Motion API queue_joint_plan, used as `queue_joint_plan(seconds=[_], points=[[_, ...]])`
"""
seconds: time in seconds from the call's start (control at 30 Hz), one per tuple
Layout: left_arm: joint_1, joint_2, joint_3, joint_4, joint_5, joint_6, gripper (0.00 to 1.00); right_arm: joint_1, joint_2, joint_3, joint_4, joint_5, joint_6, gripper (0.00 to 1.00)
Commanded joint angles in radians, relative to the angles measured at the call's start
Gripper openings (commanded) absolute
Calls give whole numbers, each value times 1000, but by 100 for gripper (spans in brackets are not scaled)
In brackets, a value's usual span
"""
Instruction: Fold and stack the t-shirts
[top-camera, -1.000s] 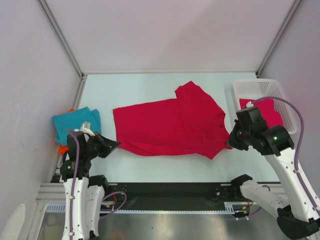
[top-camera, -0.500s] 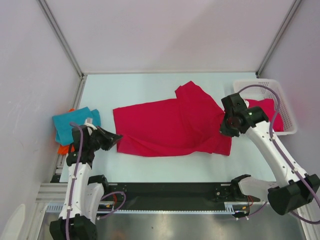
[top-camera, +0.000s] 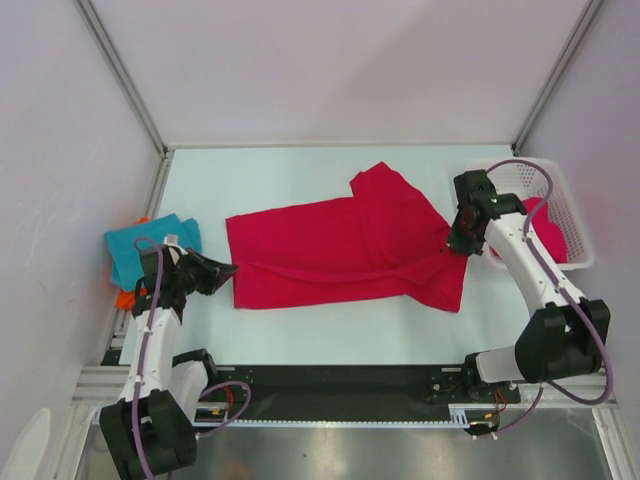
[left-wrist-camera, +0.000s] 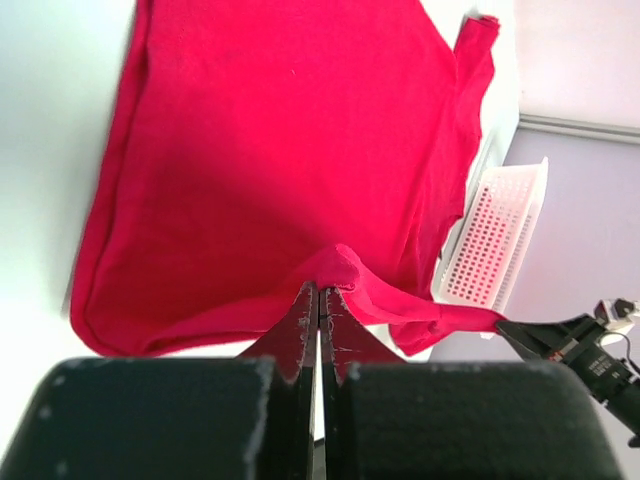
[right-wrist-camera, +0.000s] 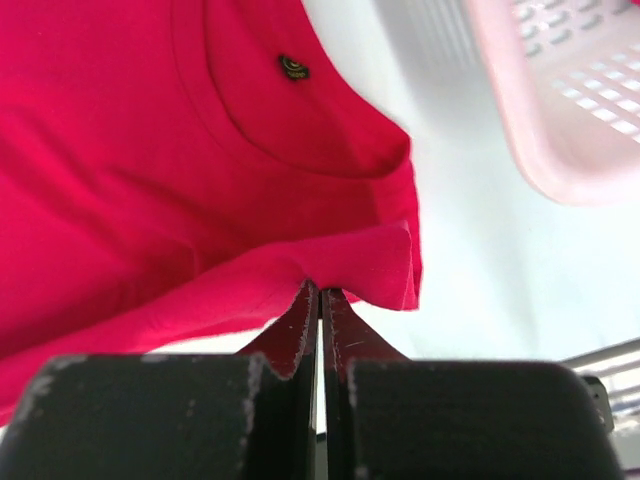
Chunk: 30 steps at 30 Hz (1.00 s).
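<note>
Crimson t-shirt (top-camera: 340, 250) held between two grippers
Left gripper (top-camera: 234, 268) pinches its left edge, right gripper (top-camera: 452, 249) pinches its right edge, at mid-tabletop (top-camera: 270, 180).

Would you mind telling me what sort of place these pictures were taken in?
Probably a robot test cell, not a home: a pale table enclosed by plain wall panels, a black rail at its near edge, and a red t-shirt beside a white basket.
</note>
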Motion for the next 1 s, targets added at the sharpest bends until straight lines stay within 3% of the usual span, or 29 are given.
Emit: queue_joint_plan(seconds=[0.0,0.33,0.97], points=[[27,31,9,80,26,24,0,-1,65,12,86,-22,-28,0],[106,119,4,100,36,68,0,-6,243,92,113,-1,-48,0],[112,292,29,175,41,91,0,-9,481,256,126,12,-46,0]])
